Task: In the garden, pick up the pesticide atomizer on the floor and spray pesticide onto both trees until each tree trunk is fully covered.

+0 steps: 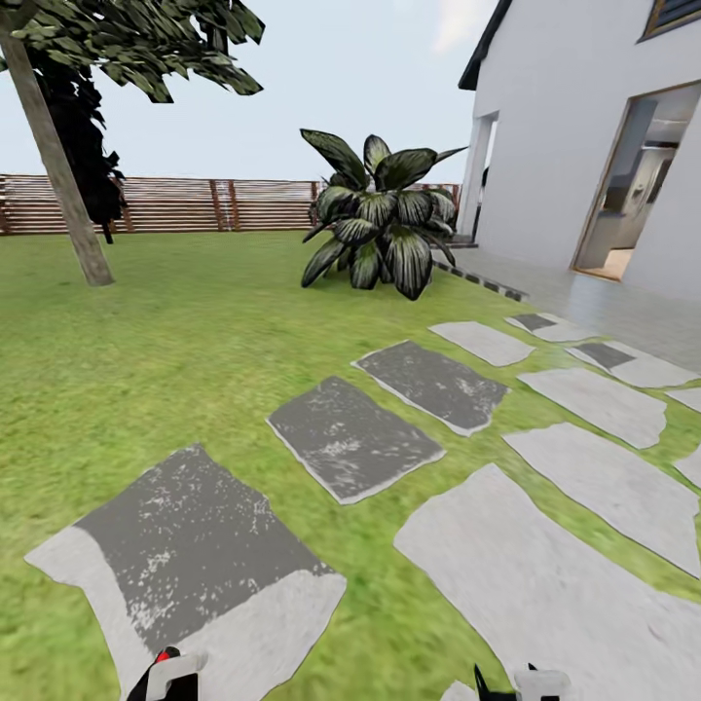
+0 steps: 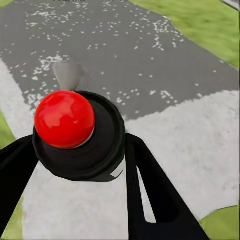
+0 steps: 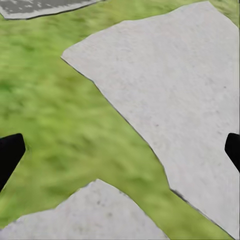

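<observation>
Out on the lawn [image 1: 146, 341] now, facing a run of stepping stones: dark grey [image 1: 352, 438] down the middle, pale [image 1: 545, 574] off to the right. Far left, a tree trunk [image 1: 60, 166], bare and grey-brown, leaning in this view, rooted in grass well apart from the stones, with dark leaves [image 1: 146, 44] overhead. Behind it, a slatted brown fence [image 1: 195, 202] across the back. Dead centre, a broad-leaved plant [image 1: 382, 219] near the corner of the white house [image 1: 565, 127]; open doorway [image 1: 638, 185] at the right.

Down at the lower edge of the head view, left gripper [image 1: 166, 674] poking in with a flash of red on top, hanging over the near dark stone [image 1: 185, 545].

Over to the left wrist view: left gripper [image 2: 80, 165] clamped on the atomizer [image 2: 65, 120], seen from above as a round black body capped by a glossy red ball. Black fingers [image 2: 150, 190] pressed against either side of it. So: atomizer off the ground, in the left gripper, above a half-dark, half-pale stone [image 2: 125, 55].

Right gripper [image 1: 516, 683] just peeking in at the lower right of the head view. In the right wrist view, right gripper [image 3: 120, 150] spread wide and holding nothing, fingertips [image 3: 9, 152] out at opposite edges, over grass between two pale stones [image 3: 170, 85].
</observation>
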### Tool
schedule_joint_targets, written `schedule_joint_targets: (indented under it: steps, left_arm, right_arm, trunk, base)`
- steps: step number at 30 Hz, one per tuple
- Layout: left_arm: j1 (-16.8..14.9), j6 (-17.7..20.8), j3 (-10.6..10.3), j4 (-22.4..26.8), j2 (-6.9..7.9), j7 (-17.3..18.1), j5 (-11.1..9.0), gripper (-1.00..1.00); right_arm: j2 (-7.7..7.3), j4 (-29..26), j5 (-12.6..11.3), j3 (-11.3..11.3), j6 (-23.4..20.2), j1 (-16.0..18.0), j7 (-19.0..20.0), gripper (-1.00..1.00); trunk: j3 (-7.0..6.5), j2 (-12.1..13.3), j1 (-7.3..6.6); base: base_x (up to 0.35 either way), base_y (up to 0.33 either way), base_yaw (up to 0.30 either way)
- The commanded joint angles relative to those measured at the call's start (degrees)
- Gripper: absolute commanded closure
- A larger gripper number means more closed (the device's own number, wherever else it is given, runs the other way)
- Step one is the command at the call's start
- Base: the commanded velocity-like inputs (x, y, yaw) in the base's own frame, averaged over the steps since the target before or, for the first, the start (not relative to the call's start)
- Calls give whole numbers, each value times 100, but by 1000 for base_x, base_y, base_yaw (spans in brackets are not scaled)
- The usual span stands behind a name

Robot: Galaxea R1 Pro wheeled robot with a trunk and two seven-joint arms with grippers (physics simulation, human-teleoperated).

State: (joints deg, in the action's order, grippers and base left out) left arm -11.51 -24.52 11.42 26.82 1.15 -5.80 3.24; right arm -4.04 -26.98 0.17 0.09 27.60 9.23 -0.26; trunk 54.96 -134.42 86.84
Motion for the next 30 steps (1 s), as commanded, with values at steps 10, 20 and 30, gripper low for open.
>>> schedule_joint_targets:
  steps: [10,20,30]
  left_arm:
    - [0,0,0,-1,-1,0,1,100]
    - [0,0,-2,-1,7,9,2,100]
    - [0,0,0,-10,8,9,-7,100]
  right_arm:
    - [0,0,0,0,0,0,0,-100]
    - [0,-1,0,0,-1,0,0,-100]
    - [0,0,0,0,0,0,0,-100]
  trunk:
    - [-65,0,0]
    - [-128,0,0]
    - [-192,0,0]
  base:
    - [270,210,212]
    - [295,132,212]
    - [327,78,212]
